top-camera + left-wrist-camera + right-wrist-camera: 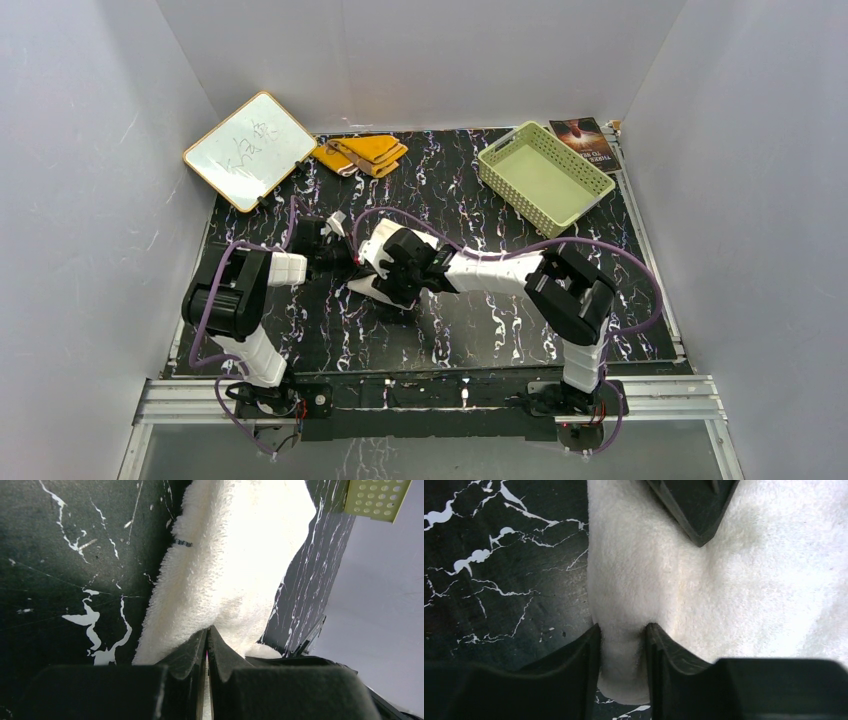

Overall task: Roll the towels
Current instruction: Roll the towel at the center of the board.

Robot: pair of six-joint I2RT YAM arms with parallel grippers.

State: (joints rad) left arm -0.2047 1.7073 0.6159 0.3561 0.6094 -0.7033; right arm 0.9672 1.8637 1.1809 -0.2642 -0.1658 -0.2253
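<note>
The cream-white towel (362,290) lies mid-table between both grippers. In the left wrist view it (235,565) spreads away from my left gripper (207,632), whose jaws are pressed together on its near edge. In the right wrist view my right gripper (622,630) is closing on a thick folded or rolled edge of the towel (749,580), with the left gripper's fingertip (696,505) on the cloth just beyond. From above, the left gripper (332,250) and right gripper (392,282) meet over the towel. The mustard-yellow towel (365,152) lies folded at the back.
A white board with a wooden frame (250,150) leans at the back left beside the yellow towel. A pale green slotted basket (545,175) stands at the back right, its corner in the left wrist view (380,497). A dark booklet (590,140) lies behind it.
</note>
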